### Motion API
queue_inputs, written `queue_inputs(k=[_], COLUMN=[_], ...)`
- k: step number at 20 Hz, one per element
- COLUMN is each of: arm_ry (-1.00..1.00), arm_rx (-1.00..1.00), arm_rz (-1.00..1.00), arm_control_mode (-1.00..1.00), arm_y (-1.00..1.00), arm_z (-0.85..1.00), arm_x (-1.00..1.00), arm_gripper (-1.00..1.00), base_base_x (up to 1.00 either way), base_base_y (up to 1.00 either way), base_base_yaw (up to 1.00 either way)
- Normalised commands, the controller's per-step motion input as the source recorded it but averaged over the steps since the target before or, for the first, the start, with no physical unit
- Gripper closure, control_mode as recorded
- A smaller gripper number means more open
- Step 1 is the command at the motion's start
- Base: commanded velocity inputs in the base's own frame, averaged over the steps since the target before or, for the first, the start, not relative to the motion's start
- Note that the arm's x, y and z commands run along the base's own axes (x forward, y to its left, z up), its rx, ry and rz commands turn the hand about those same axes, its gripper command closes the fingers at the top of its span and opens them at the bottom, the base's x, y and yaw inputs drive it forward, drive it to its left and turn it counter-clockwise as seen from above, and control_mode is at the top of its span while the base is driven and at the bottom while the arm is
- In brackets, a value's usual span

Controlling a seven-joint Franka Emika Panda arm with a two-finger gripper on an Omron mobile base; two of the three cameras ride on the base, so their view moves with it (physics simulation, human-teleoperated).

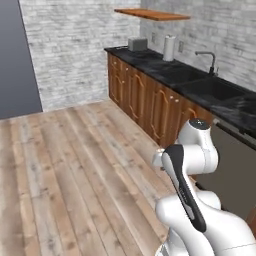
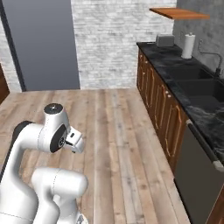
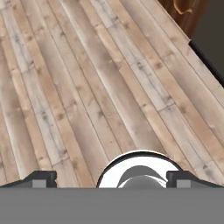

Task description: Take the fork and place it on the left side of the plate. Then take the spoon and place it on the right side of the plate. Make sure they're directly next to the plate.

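Two judgements about the fork come first: I expect it to be light, stiff and slippery, thin metal lying flat, so I would pinch it across the middle of the handle, where it should balance, and not at the tines. It will not break, but I think it could skate or twist out of a shallow pinch. Where the fork lies I cannot tell from here, and the same goes for the plate and the spoon.

My gripper (image 3: 111, 180) has its jaws spread as wide as they go, with nothing between them. It looks down at bare wooden floor (image 3: 100, 87), out in front of the counter (image 1: 165, 70) and well apart from it.

On the counter, at its far end, stand a toaster (image 1: 137, 44) and a paper towel roll (image 1: 169, 48); nearer along it is the sink (image 1: 215, 90). A wooden shelf (image 1: 152, 14) hangs above the counter, and a dishwasher (image 2: 197, 175) sits below its near end.
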Motion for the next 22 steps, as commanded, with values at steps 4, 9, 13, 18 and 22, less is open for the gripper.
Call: queue_inputs(k=[4,9,13,18,22], arm_ry=[0.0,0.0,0.0,0.0,0.0], arm_rx=[0.0,0.0,0.0,0.0,0.0], arm_rz=[0.0,0.0,0.0,0.0,0.0], arm_control_mode=[1.0,1.0,1.0,1.0,1.0], arm_y=[0.0,0.0,0.0,0.0,0.0], arm_z=[0.0,0.0,0.0,0.0,0.0], arm_x=[0.0,0.0,0.0,0.0,0.0], arm_gripper=[-1.0,-1.0,-1.0,-1.0,-1.0], base_base_x=[1.0,1.0,1.0,0.99,0.85], base_base_y=[0.0,0.04,0.16,0.22,0.32], base_base_yaw=[-0.26,-0.32,-0.37,-0.38,-0.38])
